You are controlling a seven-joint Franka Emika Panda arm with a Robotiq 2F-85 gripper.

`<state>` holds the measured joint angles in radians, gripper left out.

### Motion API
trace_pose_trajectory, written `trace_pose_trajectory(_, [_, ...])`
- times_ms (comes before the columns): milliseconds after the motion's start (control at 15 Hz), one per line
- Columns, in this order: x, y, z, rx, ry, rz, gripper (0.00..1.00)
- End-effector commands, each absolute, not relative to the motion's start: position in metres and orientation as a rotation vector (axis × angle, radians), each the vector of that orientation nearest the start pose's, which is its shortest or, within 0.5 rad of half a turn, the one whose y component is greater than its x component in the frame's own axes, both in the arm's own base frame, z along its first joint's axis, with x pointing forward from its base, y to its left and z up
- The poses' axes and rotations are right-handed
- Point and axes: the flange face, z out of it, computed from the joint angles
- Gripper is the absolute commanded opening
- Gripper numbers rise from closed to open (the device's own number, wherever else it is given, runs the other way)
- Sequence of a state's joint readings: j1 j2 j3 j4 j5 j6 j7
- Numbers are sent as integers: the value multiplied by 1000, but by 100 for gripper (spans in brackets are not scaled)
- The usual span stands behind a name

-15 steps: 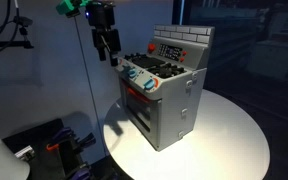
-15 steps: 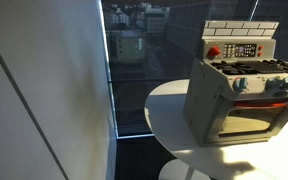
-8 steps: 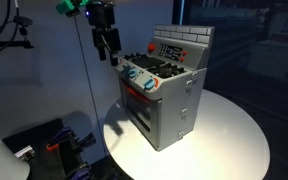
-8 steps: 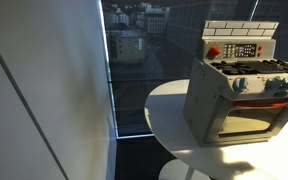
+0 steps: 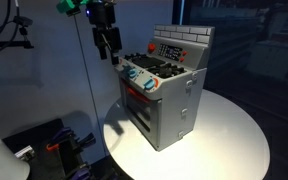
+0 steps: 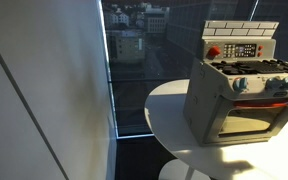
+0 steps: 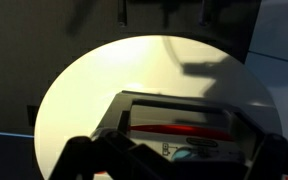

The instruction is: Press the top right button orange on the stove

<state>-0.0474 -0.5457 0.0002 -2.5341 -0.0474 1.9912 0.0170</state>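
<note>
The stove (image 5: 166,98) is a grey toy box with a white brick back panel, black burners, coloured knobs and a red-trimmed oven door. It stands on a round white table (image 5: 234,135) and shows in both exterior views (image 6: 239,95). A red-orange round button (image 6: 213,52) sits on its back panel (image 5: 151,47). My gripper (image 5: 111,54) hangs open and empty in the air, up and to the side of the stove's front, touching nothing. In the wrist view the oven door (image 7: 179,127) lies below, between my dark fingers (image 7: 174,165).
The table's edge (image 6: 162,115) lies close to the stove's front. Dark equipment with cables (image 5: 54,145) sits low beside the table. A white wall panel (image 6: 44,100) and a window (image 6: 134,40) stand to one side.
</note>
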Motion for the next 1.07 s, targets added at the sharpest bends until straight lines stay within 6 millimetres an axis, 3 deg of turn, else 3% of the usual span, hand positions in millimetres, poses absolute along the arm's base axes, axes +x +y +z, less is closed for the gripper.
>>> trace_pose_trajectory(0, [388,-28,473,-3181,108,-51,100])
trace_pose_trajectory(267, [399,-40,483,-3183,153,-107,100])
trace_pose_trajectory(1000, [438,-101,502,-3191,373,-319,100])
